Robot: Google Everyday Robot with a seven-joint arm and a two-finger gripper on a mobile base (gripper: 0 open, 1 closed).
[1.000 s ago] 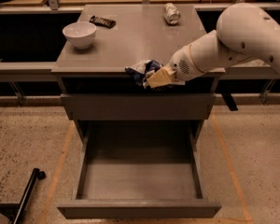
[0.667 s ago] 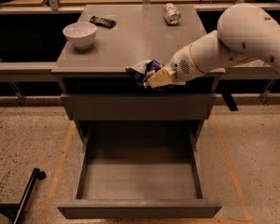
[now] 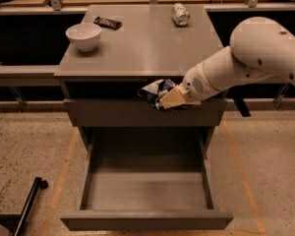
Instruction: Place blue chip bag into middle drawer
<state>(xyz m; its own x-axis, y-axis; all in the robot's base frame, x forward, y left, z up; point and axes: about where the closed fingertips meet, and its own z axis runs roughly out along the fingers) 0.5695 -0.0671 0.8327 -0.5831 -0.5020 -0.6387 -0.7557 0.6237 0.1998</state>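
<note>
camera view: gripper (image 3: 168,99) clamped shut on blue chip bag (image 3: 154,89), bag bunched beyond the fingertips, away from the arm. both hung above middle drawer (image 3: 147,193), which stood open, near its rear. drawer floor lay below, slightly forward; judged a lowering move next.

The arm (image 3: 226,70) has smooth, rounded white shells. The bulbous upper housing (image 3: 268,41) carries a few small dark round marks. The forearm tapers to a wrist cap with a patch of fine perforations (image 3: 198,85). The claw (image 3: 168,99) is beige and wedge-shaped. It sits just below the worktop (image 3: 137,48) edge, clamped on the bag (image 3: 151,89).
</note>
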